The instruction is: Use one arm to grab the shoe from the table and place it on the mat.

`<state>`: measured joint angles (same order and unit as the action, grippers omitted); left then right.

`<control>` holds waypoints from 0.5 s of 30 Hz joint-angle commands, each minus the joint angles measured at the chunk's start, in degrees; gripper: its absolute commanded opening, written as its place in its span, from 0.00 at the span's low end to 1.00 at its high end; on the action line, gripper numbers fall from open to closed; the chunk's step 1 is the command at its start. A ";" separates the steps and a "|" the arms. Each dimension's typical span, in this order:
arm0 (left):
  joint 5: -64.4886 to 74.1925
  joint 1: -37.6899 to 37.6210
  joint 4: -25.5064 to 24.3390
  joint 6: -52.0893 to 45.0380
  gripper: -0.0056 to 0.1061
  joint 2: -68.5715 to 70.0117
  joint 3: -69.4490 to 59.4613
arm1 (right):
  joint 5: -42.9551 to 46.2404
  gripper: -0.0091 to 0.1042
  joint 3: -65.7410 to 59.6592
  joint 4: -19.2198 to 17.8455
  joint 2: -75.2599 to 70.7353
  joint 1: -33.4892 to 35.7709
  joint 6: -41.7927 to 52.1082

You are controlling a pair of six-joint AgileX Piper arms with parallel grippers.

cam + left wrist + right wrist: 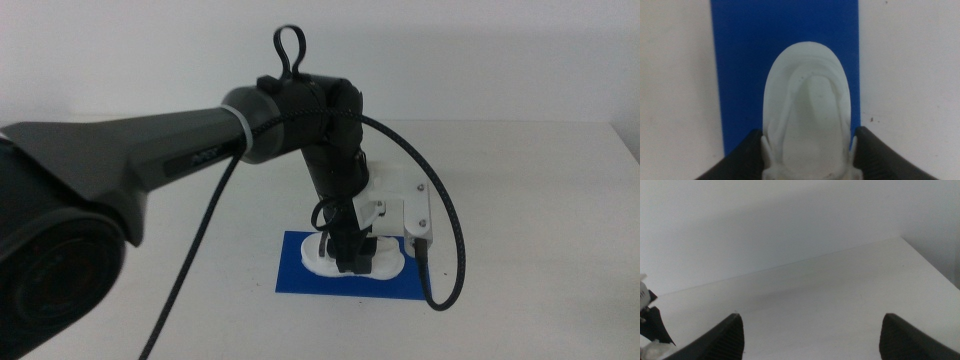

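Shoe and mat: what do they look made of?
Shoe: looks like smooth matte white plastic or rubber, moulded, no stitching visible. Mat: thin flat sheet, uniform blue, matte; possibly foam or plastic. Left gripper clamps the shoe.

**Dark arm, white band, looping cable**

The arm (pixel 150 150) is showing a thick dark grey shell, smooth and slightly glossy, with faint raised lettering too small to read. A white ring band (pixel 236 118) is circling it where the grey shell is giving way to a black, ribbed wrist section. A black cable (pixel 445 215) is running from the wrist in a wide curve, and a small loop of it is standing above the wrist. Just above the jaws a white bracket (pixel 408 212) with small screws is sitting. The left gripper (pixel 351 258) is appearing black, its jaws matte and rounded in the wrist view. The right gripper (pixel 812 337) is showing two similarly dark, blunt jaws.
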<state>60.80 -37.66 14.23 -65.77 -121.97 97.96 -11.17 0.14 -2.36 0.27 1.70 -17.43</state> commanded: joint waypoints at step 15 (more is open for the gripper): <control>-1.62 0.57 1.91 -1.82 0.89 -1.60 1.04 | 0.47 0.78 -0.14 -0.42 -0.27 0.10 0.20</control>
<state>58.81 -37.21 15.25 -67.12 -124.09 98.29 -11.17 0.14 -2.36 0.27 1.70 -17.43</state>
